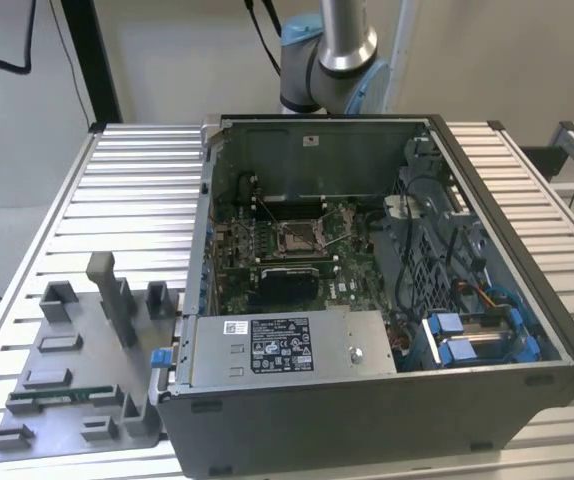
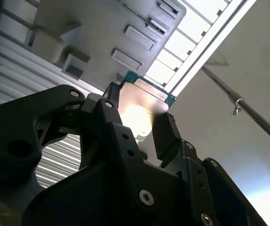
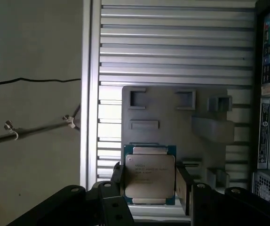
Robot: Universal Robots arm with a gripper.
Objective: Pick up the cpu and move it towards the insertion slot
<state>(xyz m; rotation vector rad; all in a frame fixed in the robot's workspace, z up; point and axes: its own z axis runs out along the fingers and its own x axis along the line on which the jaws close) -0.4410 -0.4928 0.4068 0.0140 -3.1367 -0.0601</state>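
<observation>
- Now: black two-finger gripper (image 3: 150,187) clamps opposite edges of the flat, square, silvery, green-rimmed cpu (image 3: 149,167), held clear above the grey plastic tray (image 1: 87,362) at the exterior view's left.
- Silver-framed square insertion slot (image 1: 297,236) lies rightward, uncovered, walled inside the open-topped dark metal computer case (image 1: 387,415).

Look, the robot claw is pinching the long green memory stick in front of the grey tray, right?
What it holds is wrong. The gripper is shut on the cpu, a flat square silvery chip with a green rim, in front of the grey tray. Both wrist views show it.
</observation>
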